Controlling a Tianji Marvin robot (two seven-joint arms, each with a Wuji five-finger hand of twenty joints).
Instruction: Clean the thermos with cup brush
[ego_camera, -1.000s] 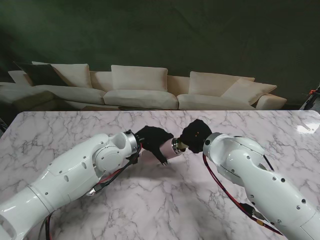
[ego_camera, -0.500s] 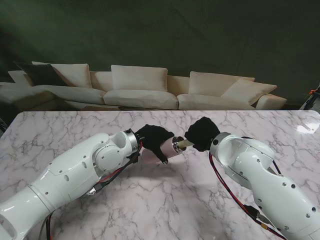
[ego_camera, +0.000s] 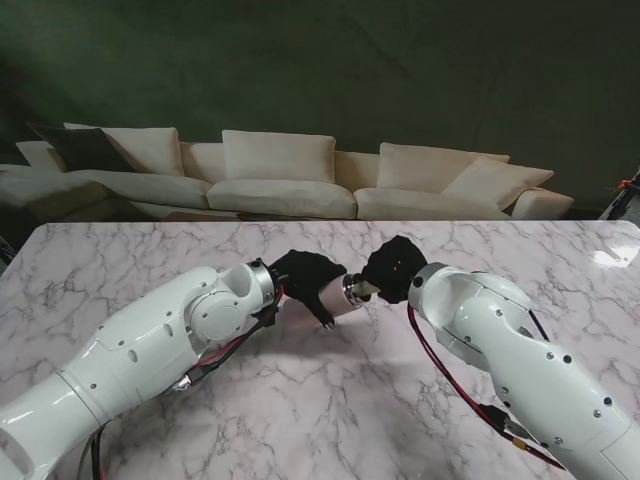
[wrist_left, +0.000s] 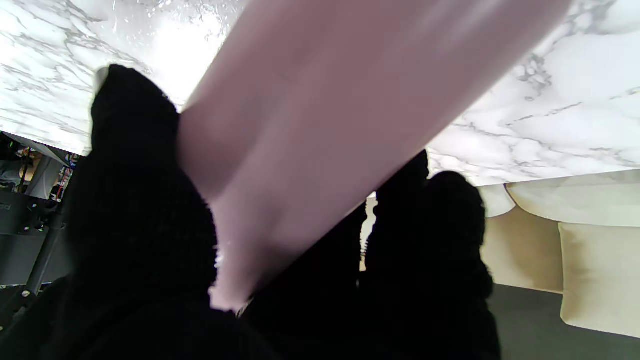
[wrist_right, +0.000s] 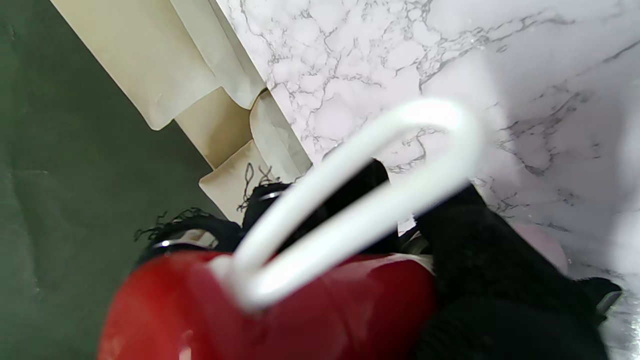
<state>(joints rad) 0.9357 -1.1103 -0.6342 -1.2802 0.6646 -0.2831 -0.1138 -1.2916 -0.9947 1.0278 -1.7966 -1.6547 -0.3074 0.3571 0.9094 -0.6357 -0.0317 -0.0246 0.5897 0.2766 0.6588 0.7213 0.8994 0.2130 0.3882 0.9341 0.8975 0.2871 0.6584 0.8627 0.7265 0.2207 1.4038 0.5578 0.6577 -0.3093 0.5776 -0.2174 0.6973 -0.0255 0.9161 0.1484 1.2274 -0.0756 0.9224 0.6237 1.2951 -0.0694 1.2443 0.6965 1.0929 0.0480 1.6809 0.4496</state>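
Holding the pink thermos (ego_camera: 335, 297) off the marble table (ego_camera: 330, 400), our left hand (ego_camera: 305, 282) has its black-gloved fingers (wrist_left: 140, 200) wrapped around the body, which lies roughly level over the middle of the table, somewhat toward its far edge. The steel mouth of the thermos points to our right, toward our right hand (ego_camera: 395, 268). The left wrist view confirms the clamp: the pink barrel (wrist_left: 320, 125) runs between the gloved thumb and fingers, touching both.

Our right hand is closed on the cup brush (ego_camera: 365, 290), of which only a short pale stretch shows in the stand view, between that hand and the thermos mouth and touching or entering the mouth; we cannot tell how far in it reaches. In the right wrist view the brush shows a red handle (wrist_right: 280, 310) with a white loop (wrist_right: 350, 200) at its end, with gloved fingers (wrist_right: 480, 250) beside the handle.

Beyond the far edge stands a cream sofa (ego_camera: 290, 175).
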